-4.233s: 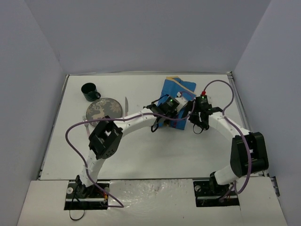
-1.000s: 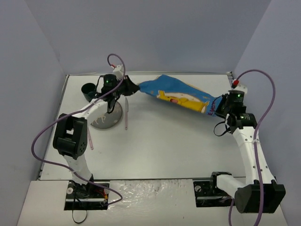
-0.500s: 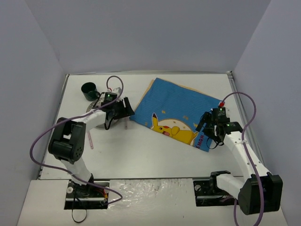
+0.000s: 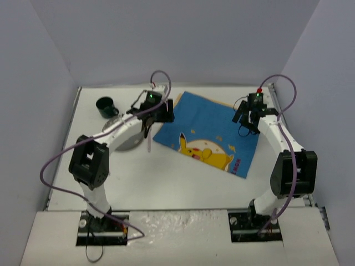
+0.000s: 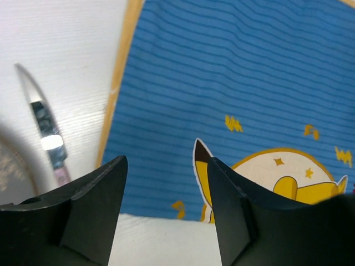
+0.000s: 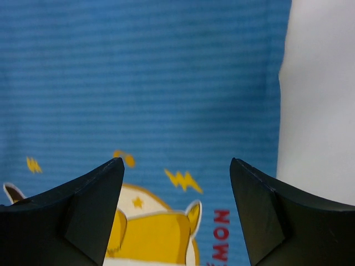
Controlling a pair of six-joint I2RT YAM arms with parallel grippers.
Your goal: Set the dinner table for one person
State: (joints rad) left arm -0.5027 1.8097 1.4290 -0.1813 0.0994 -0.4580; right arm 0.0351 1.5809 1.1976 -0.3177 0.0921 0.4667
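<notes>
Table (image 4: pixel 183 183) is only partly set. The blue placemat (image 4: pixel 208 130) lies flat and a bit skewed on its far middle-right, so judge that step done. The plate (image 4: pixel 128 145), mug (image 4: pixel 105 106) and knife (image 4: pixel 148 139) sit left of the mat, none on it. You'd need to bring them over.

Your left gripper (image 4: pixel 161 113) hangs over the mat's left edge, jaws apart and empty, with the knife just beside it on the bare table. Your right gripper (image 4: pixel 244 119) hangs over the mat's far right part, jaws wide, nothing held. The mat is directly beneath both grippers; neither touches it.
</notes>
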